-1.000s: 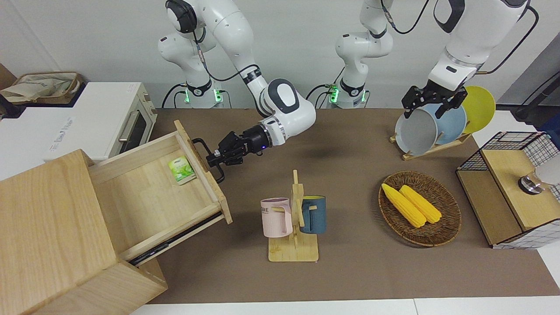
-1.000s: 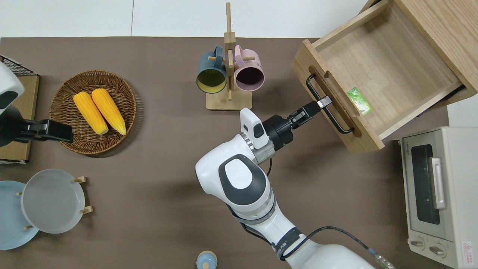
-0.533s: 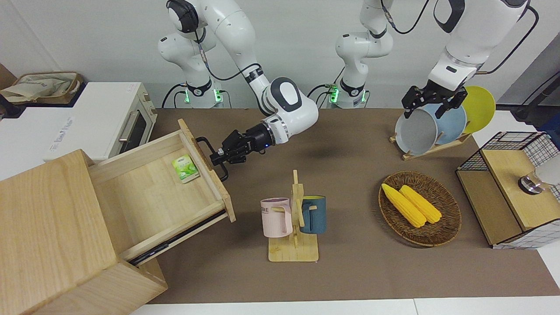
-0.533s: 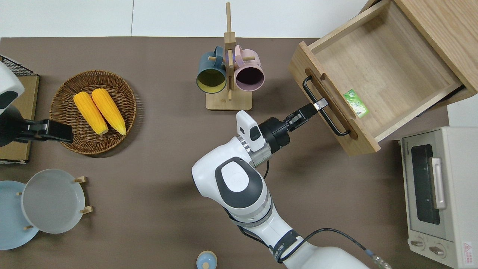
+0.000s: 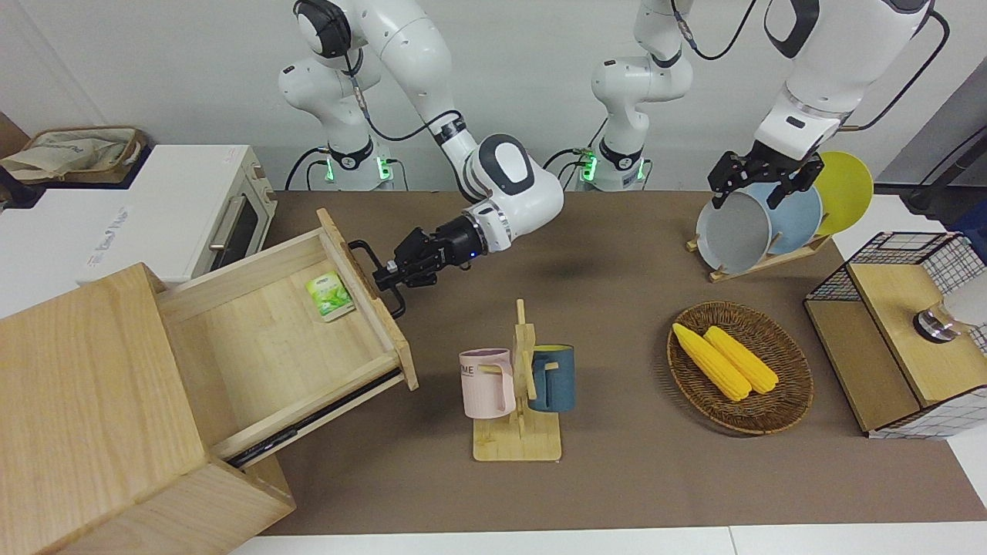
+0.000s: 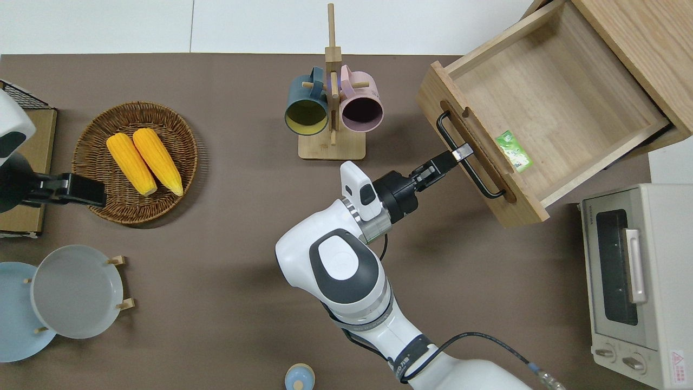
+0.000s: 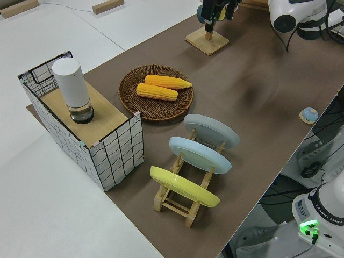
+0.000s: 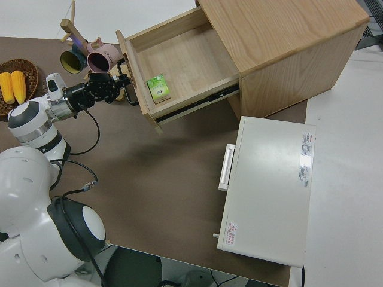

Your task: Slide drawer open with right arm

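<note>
The right gripper (image 6: 459, 153) is clamping its fingers around the black handle (image 6: 469, 162) of the drawer (image 6: 541, 103), which is standing pulled far out of the wooden cabinet (image 5: 92, 401) at the right arm's end of the table. A small green packet (image 6: 513, 151) is lying inside the drawer, just beside its front panel. The left arm is sitting parked.

Front and overhead cameras share the drawer (image 5: 277, 339).
</note>
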